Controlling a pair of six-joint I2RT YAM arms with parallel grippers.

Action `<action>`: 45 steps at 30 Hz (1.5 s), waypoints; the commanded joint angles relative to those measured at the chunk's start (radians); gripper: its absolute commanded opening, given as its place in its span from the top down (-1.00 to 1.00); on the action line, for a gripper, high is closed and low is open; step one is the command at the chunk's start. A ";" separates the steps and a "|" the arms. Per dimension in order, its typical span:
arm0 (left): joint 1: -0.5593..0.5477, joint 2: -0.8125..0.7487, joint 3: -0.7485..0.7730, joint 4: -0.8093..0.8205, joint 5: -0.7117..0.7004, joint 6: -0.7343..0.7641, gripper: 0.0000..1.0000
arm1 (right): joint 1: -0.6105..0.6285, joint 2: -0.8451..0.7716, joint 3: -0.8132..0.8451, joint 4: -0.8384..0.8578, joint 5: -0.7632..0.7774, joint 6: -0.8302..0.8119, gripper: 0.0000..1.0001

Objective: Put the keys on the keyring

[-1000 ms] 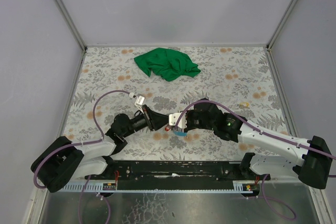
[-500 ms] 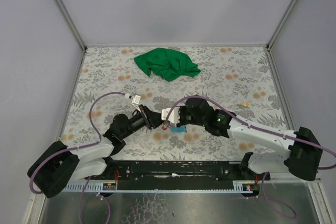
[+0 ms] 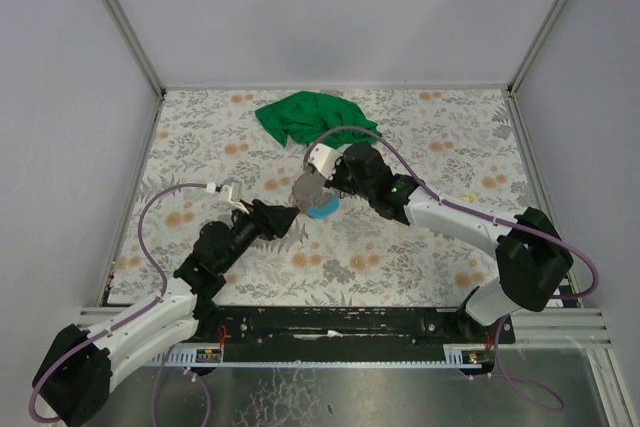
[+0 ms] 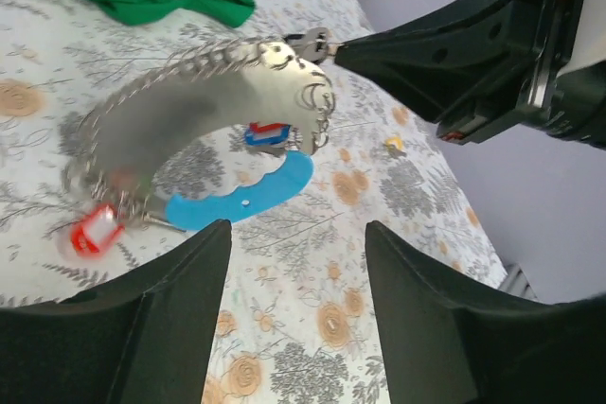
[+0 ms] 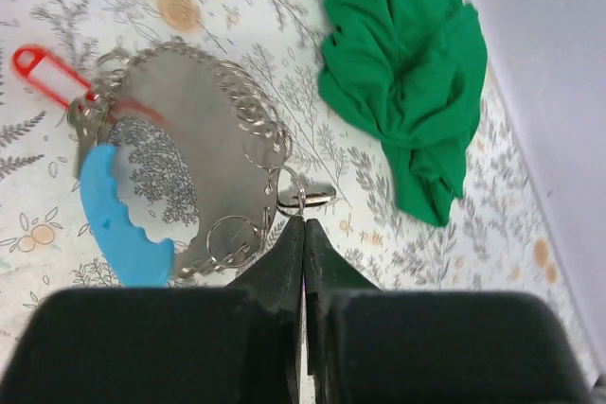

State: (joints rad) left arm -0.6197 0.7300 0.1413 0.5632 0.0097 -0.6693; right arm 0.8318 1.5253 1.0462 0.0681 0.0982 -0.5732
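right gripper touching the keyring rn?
Touching. Right wrist view: the right gripper's shut fingertips pinch the small clip on the keyring's edge, with no gap.

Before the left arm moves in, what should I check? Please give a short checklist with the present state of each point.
1. The right gripper is shut on the keyring: ok.
2. The left gripper is open and empty: ok.
3. The keyring looks steady: not ok, it is blurred.
4. The red key and the blue key are on the keyring: cannot tell.
5. The cloth is apart from the keyring: ok.
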 commanded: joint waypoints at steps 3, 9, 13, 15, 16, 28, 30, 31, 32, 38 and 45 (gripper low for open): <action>0.008 -0.035 0.010 -0.135 -0.115 0.053 -0.31 | -0.036 0.002 -0.048 0.054 0.099 0.215 1.00; 0.008 -0.034 0.034 -0.188 -0.126 0.048 -0.57 | -0.046 -0.028 -0.216 0.060 0.158 0.442 1.00; 0.007 -0.053 0.060 -0.243 -0.145 0.038 -0.95 | -0.046 -0.030 -0.291 0.043 0.183 0.598 1.00; 0.008 -0.071 0.079 -0.289 -0.160 0.035 -1.00 | -0.046 -0.030 -0.312 0.033 0.199 0.662 1.00; 0.008 -0.082 0.090 -0.322 -0.167 0.033 -1.00 | -0.046 -0.030 -0.321 0.028 0.208 0.686 0.98; 0.007 -0.224 0.255 -0.595 -0.279 0.024 -1.00 | -0.046 -0.198 -0.403 -0.030 0.296 0.827 -0.71; 0.007 -0.222 0.304 -0.651 -0.303 0.035 -1.00 | -0.046 -0.266 -0.410 -0.053 0.322 0.822 -0.99; 0.008 -0.217 0.335 -0.678 -0.311 0.040 -1.00 | -0.046 -0.300 -0.410 -0.064 0.333 0.816 -0.98; 0.008 -0.209 0.366 -0.707 -0.317 0.049 -1.00 | -0.046 -0.337 -0.411 -0.068 0.353 0.815 -0.98; 0.008 -0.158 0.526 -0.778 -0.306 0.121 -1.00 | -0.046 -0.523 -0.386 -0.115 0.645 0.887 -0.98; 0.007 -0.134 0.604 -0.807 -0.388 0.147 -1.00 | -0.046 -0.735 -0.419 -0.151 0.612 0.726 -0.98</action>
State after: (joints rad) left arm -0.6189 0.5919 0.7059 -0.1978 -0.3046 -0.5793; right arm 0.7895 0.8982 0.6300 -0.0456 0.6506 0.2123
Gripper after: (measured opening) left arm 0.998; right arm 0.986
